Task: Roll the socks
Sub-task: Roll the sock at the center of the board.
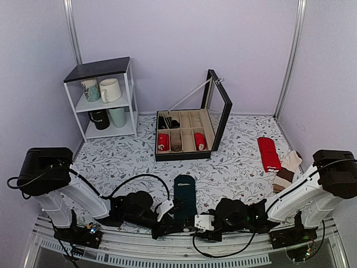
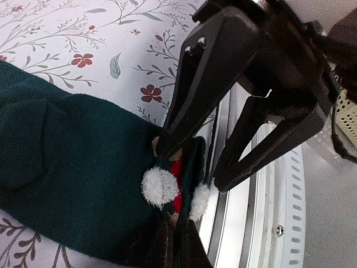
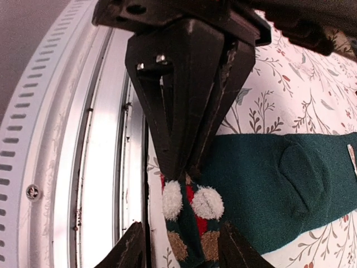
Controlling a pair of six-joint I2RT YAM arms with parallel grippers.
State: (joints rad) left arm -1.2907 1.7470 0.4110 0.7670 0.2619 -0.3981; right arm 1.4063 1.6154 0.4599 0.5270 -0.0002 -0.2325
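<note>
The dark teal-green socks (image 1: 184, 195) lie as a flat strip on the floral cloth between the arms, running away from the near edge. Their near cuff carries white pom-poms (image 3: 207, 202) and red and brown patches. My left gripper (image 2: 173, 220) is shut on this cuff (image 2: 187, 167); in the right wrist view the left gripper (image 3: 178, 173) reaches down from the top of the frame. My right gripper (image 3: 181, 225) is open, one finger over the sock and the other over the rail, straddling the same cuff. From above, both grippers (image 1: 170, 218) (image 1: 192, 222) meet at the strip's near end.
A black divided box (image 1: 218, 120) with its lid up holds red and beige rolls at the centre back. Bright red socks (image 1: 269, 153) and beige-and-brown socks (image 1: 287, 170) lie at the right. A white shelf (image 1: 133, 92) with mugs stands back left. The metal rail (image 1: 184, 248) runs along the near edge.
</note>
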